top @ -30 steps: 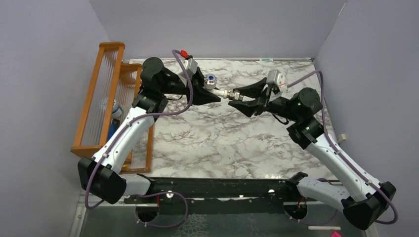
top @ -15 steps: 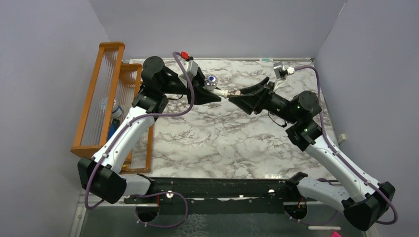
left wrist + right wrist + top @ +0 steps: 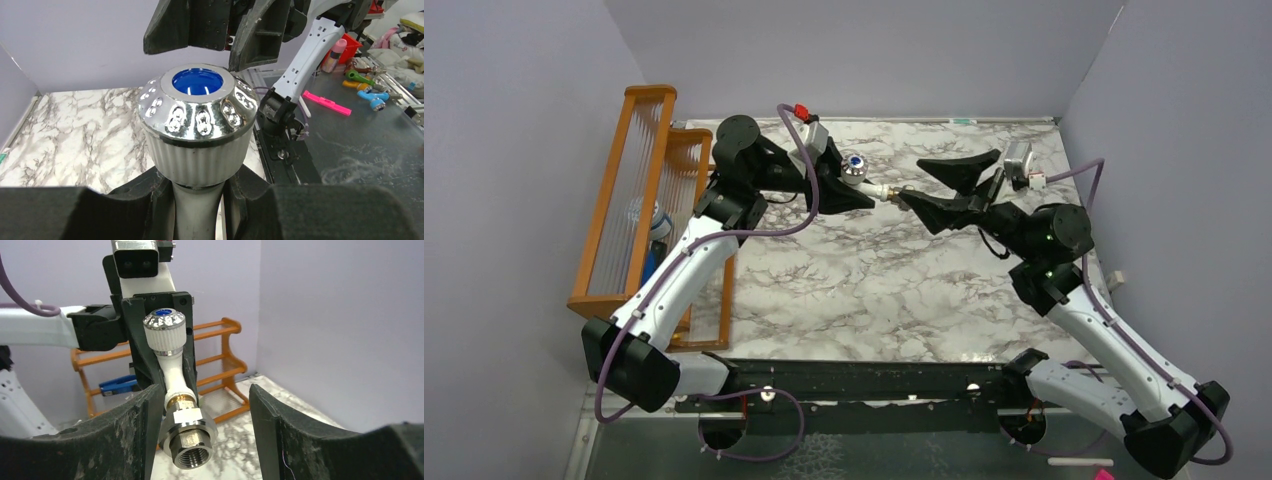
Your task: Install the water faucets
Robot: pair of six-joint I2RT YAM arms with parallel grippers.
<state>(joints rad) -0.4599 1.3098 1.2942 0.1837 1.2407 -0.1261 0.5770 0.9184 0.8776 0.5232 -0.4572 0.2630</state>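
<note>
The water faucet is a white tap with a silvery knob (image 3: 853,165) and a blue centre dot. It hangs in the air above the marble table (image 3: 844,280). My left gripper (image 3: 857,188) is shut on its white stem; in the left wrist view the knob (image 3: 197,112) sits just above the closed gripper (image 3: 197,200). A silvery nut-like fitting (image 3: 189,432) sits on the tap's brass threaded end (image 3: 180,401). My right gripper (image 3: 202,407) is open around the fitting. The fitting is close to the left finger (image 3: 132,435) and well apart from the right one. In the top view the right gripper (image 3: 916,182) straddles the tap's end.
A wooden rack (image 3: 639,200) stands at the table's left edge with a blue object (image 3: 656,225) in it; the rack also shows in the right wrist view (image 3: 220,370). Grey walls close in the back and both sides. A black rail (image 3: 854,380) runs along the near edge.
My right gripper was closed on the fitting and has rolled about its wrist. Its jaws now stand open around the fitting. The left gripper and tap have barely moved.
</note>
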